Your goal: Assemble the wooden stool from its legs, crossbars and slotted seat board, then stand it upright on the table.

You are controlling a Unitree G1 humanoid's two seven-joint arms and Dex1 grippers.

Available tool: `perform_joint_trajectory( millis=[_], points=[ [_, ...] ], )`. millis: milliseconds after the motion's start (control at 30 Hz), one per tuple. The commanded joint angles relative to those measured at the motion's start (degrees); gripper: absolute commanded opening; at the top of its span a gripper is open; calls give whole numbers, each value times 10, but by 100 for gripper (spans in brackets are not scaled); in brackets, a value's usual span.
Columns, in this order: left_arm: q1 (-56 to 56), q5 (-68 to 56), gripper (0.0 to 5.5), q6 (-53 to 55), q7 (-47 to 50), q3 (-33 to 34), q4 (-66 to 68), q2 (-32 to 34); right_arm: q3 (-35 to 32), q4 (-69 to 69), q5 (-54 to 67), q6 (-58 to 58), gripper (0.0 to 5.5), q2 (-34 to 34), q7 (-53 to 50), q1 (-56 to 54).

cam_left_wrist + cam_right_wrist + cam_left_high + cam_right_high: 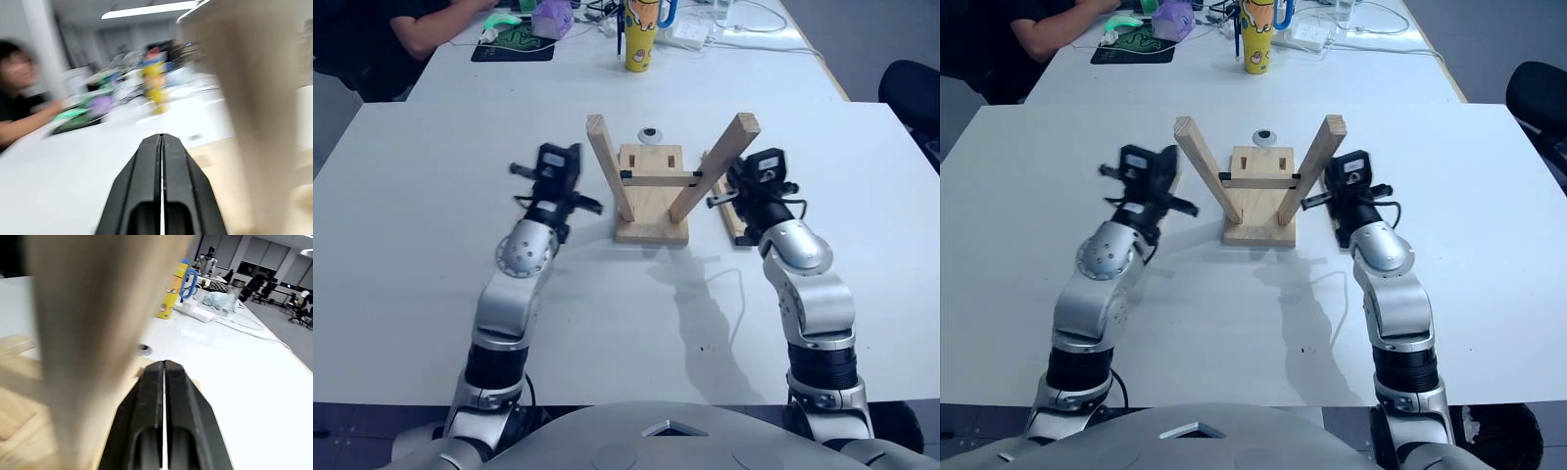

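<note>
Seat board (pixel 651 231) near desk (pixel 421 206) centre had 2 legs (pixel 609 166) + crossbar (pixel 661 179) in, spare parts (pixel 739 233) unfitted, not upright yet; left gripper (pixel 161 141), right gripper (pixel 164 365) closed, empty.

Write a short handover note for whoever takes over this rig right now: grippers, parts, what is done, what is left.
Left gripper: shut, empty, just left of the left leg.
Right gripper: shut, empty, beside the right leg.
Seat board lies flat on the table; both legs stand up from it, splayed, joined by a crossbar. Loose wooden piece lies by the right gripper.
Done: one leg pair fitted.
Left: fit the other parts, then stand the stool upright.
</note>
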Motion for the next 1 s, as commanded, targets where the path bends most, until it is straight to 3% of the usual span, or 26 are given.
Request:
perform_joint_trajectory(
  millis=[33,133,233,333,567,700,800,1000],
  points=[
    [-13,21,2,-31,35,44,-26,-1,-62,10,10,-5,0,18,-34,-4],
    [-22,8,2,-39,15,24,-18,-14,-65,5,22,-33,0,23,-25,-27],
    [-50,-28,2,4,-95,-96,32,-23,25,-11,39,-53,0,19,52,-50],
    [-57,-35,2,34,-127,-144,41,-35,83,-7,31,-44,0,7,88,-43],
    [-13,28,2,39,-68,-48,35,35,51,63,12,-35,0,-30,91,-14],
    [8,23,2,21,-96,-19,37,72,34,154,24,-61,0,-46,127,-44],
    [19,-23,2,-1,-223,-47,56,131,39,249,25,-117,0,-65,182,-100],
    [15,-53,2,25,-481,-192,67,256,98,403,10,-241,0,-76,320,-195]
  ],
)
